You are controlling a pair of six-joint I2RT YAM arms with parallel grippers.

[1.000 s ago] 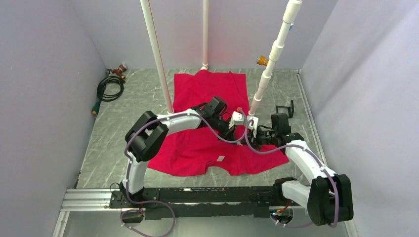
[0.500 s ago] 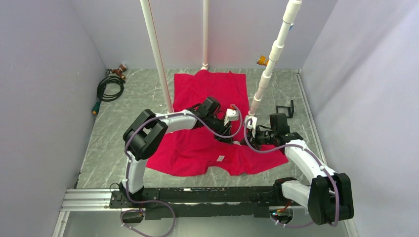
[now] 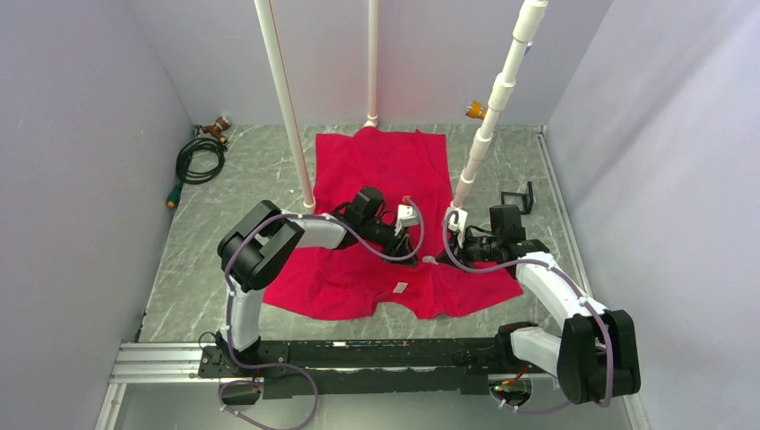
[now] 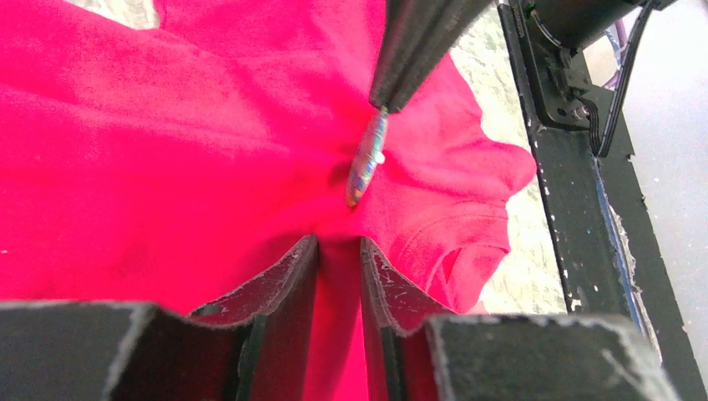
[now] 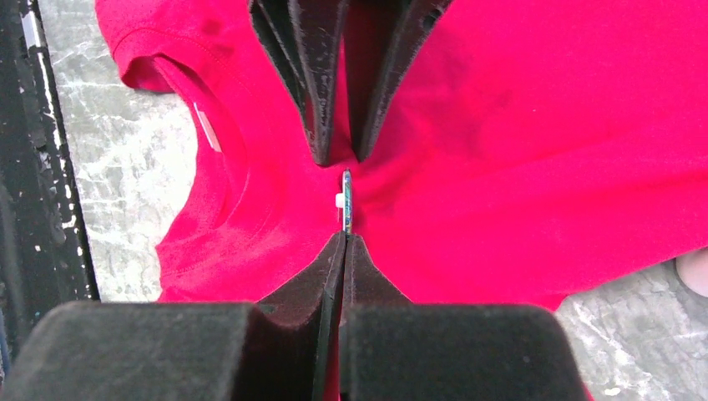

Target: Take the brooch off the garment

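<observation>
The garment point(image 3: 385, 161) lay on the table point(image 3: 193, 269), its middle hidden from above by both grippers. The left gripper point(image 4: 338, 244) stood parted around a ridge of cloth. The right gripper point(image 5: 345, 238), pressed together, pinched the brooch point(image 4: 367, 163), which was seen edge-on against the shirt with its face unreadable.

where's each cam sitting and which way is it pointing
top external: above and behind, facing down over the table, shirt, left arm and right arm.
left wrist: looks past the left gripper to the brooch and the right gripper pinching it.
right wrist: faces back, past its shut fingers, at the left gripper's open fingers.
both wrists share the brooch, edge-on.
</observation>
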